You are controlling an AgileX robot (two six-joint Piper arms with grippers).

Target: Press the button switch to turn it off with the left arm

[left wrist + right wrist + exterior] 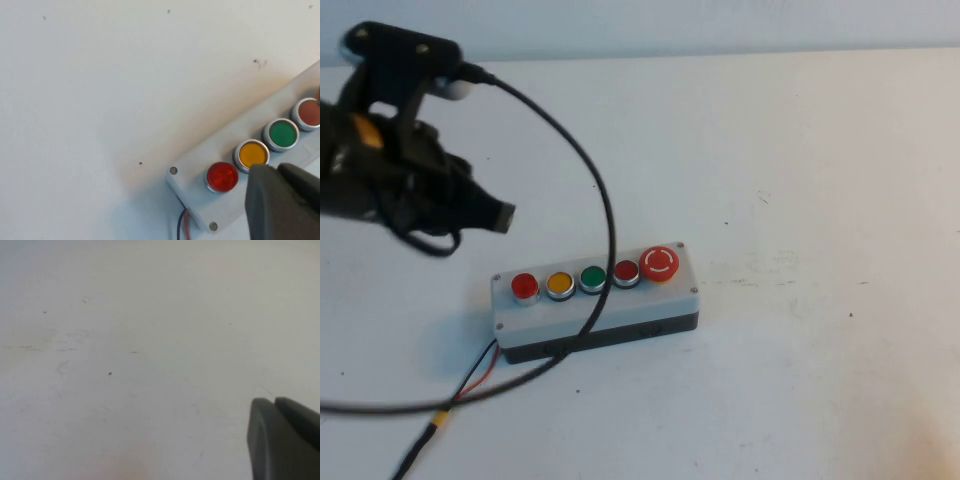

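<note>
Our left gripper (500, 216) has its jaws drawn together with nothing between them, a blunt tip fit for pressing. In the high view it hangs in the air at about ten o'clock from the switch box (597, 300), apart from it and touching nothing. The left wrist view shows the closed tip just beside the box's near edge, close to the bright red button (222, 176) at the box's end.

Working outward, the grey box lies on the white counter (800, 150) with its buttons in a row: the lit-looking red one (524, 286), then yellow (559, 284), green (592, 278), a duller red (626, 271), and the big red mushroom stop button (659, 263) at the three o'clock end. A black cable (605, 200) from our arm arcs over the box, and red and black leads (475, 375) leave its seven o'clock corner.

We judge the press has not yet begun. Which button counts as "the" switch we cannot say for certain; the bright red end button is nearest. To do this well we should centre the tip over the chosen cap, come down straight, and keep clear of the yellow neighbour. The box is light and unfixed, so a slanted push may slide it.

Our right gripper (285, 440) shows only over bare counter in its own wrist view, jaws narrow and empty, parked well away.
</note>
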